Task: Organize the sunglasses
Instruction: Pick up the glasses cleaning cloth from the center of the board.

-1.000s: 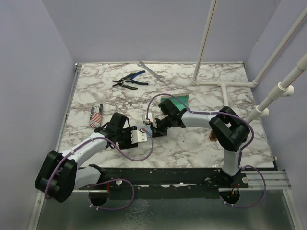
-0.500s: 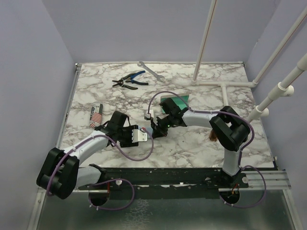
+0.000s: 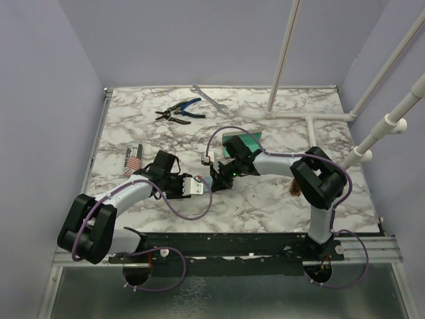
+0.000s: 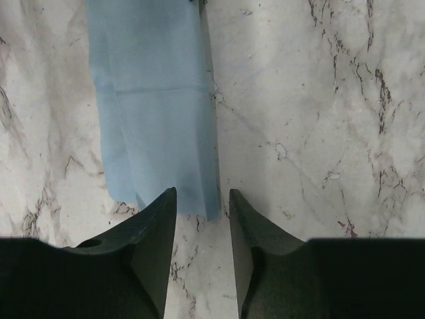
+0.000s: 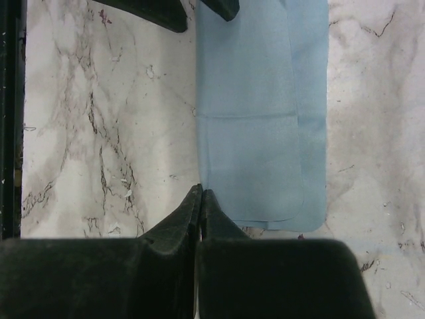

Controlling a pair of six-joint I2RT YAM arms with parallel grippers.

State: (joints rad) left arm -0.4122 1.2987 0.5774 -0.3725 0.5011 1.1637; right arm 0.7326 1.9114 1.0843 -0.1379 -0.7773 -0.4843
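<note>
Beside the right elbow, sunglasses half-hidden, axis unclear; left fingers narrowly apart, right fingers together.

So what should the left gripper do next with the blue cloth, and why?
Probably lower slightly and close the left gripper on the light blue cloth. It is open, and the cloth's near corner lies between its fingers, flat on the marble table. The right gripper is shut at the cloth's opposite end.
</note>
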